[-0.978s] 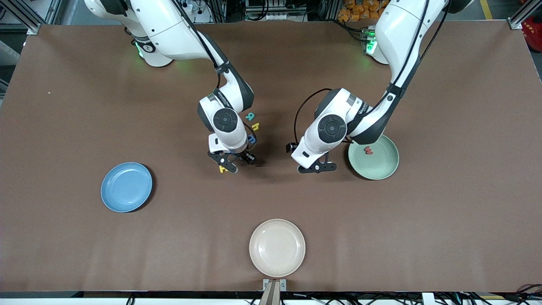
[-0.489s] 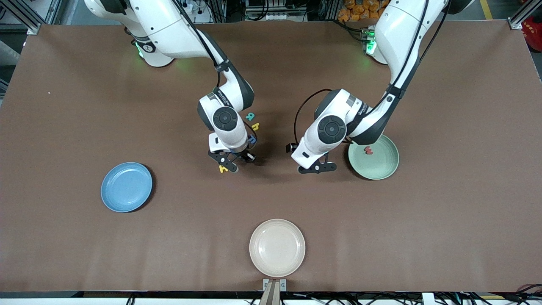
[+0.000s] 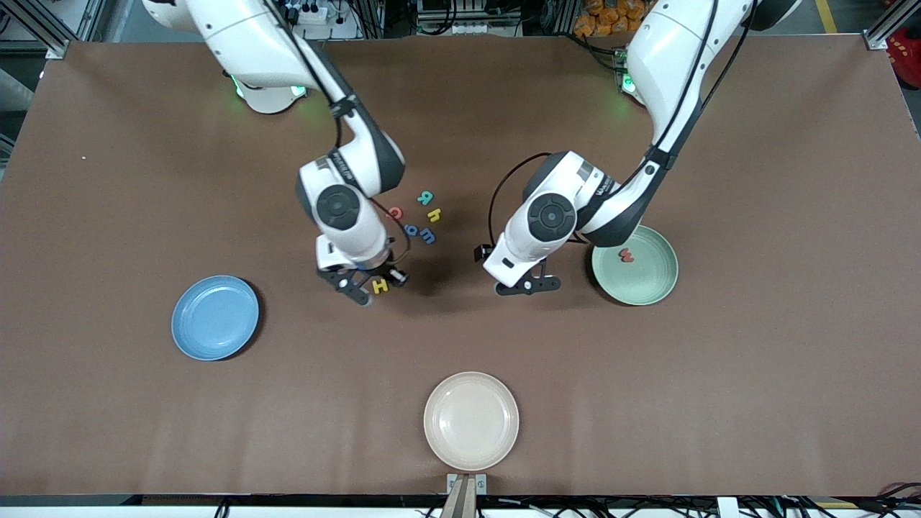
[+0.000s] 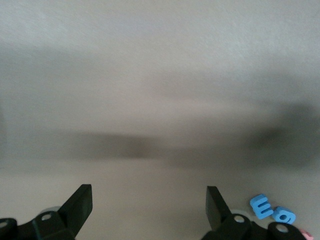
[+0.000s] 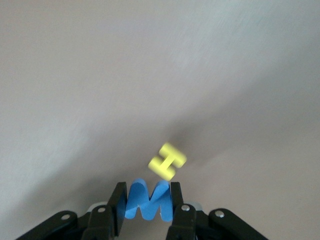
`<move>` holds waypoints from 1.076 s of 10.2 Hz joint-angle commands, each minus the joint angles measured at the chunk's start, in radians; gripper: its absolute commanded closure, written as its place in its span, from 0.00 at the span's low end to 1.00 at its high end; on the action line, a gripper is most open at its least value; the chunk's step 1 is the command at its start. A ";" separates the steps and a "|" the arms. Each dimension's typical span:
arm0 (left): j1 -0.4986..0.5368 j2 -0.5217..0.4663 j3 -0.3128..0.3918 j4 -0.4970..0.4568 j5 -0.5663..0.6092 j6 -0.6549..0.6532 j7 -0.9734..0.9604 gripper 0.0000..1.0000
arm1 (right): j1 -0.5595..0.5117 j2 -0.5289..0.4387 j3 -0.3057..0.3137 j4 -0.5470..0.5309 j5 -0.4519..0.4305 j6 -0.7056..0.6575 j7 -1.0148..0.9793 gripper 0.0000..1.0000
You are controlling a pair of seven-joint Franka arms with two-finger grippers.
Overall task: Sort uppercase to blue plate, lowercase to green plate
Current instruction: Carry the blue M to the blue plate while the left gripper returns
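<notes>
right gripper pinches blue M, seen only by its wrist view; yellow H on bench. left gripper fingers spread, waiting.

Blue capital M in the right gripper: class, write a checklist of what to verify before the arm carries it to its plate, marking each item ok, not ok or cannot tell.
1. Right gripper shut on the blue foam capital M: ok.
2. M lifted off the brown table: ok, judging by the right wrist view.
3. Round light-blue plate free to receive it: ok, nothing lies in it.
4. Yellow foam capital H left on the table beside the right gripper: ok, not caught in the grip.
5. Left gripper out of the path: ok, open and waiting near the pale green plate.
6. Small red foam w in the green plate: ok.
</notes>
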 commanded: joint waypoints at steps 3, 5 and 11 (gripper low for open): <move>-0.259 0.066 0.151 0.046 -0.005 0.083 -0.071 0.00 | -0.193 -0.028 0.007 -0.017 0.005 -0.050 -0.310 1.00; -0.362 0.111 0.214 0.072 -0.003 0.091 -0.086 0.00 | -0.291 -0.023 -0.004 -0.017 -0.015 -0.050 -0.467 1.00; -0.482 0.154 0.274 0.131 -0.002 0.091 -0.120 0.00 | -0.505 -0.014 -0.005 -0.017 -0.038 -0.061 -0.816 1.00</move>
